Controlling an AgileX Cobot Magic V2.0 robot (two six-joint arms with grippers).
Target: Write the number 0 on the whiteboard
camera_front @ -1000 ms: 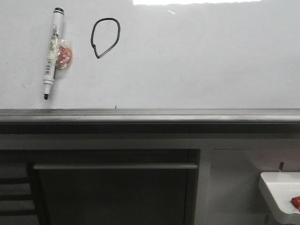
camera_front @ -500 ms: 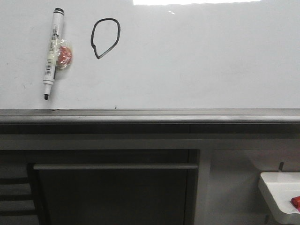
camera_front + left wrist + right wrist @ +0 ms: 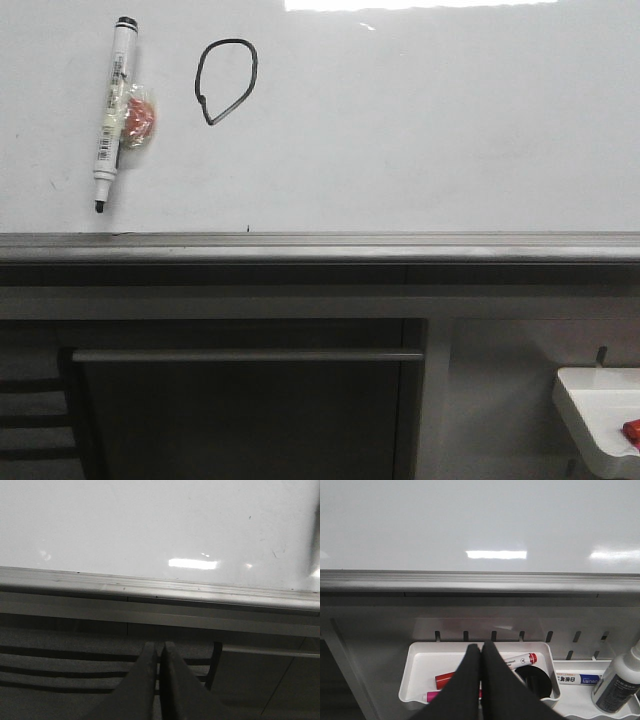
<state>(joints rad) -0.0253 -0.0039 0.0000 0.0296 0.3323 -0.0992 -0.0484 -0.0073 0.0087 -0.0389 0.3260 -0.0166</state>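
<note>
Only thing you can actually read is the number 0 [image 3: 226,81], hand-drawn in black on the whiteboard [image 3: 420,130]. The marker [image 3: 110,114] beside it has a printed label and barcode, and the bottle [image 3: 577,679] has print too, all too small.

Whiteboard [image 3: 420,130] is open across centre and right of the front frame, with obstacles only upper left: marker pen [image 3: 111,112] lying tilted, a red wrapped item [image 3: 137,117] touching its right side, the number 0 [image 3: 226,80] just right, and the grey edge rail [image 3: 320,245] below.
</note>
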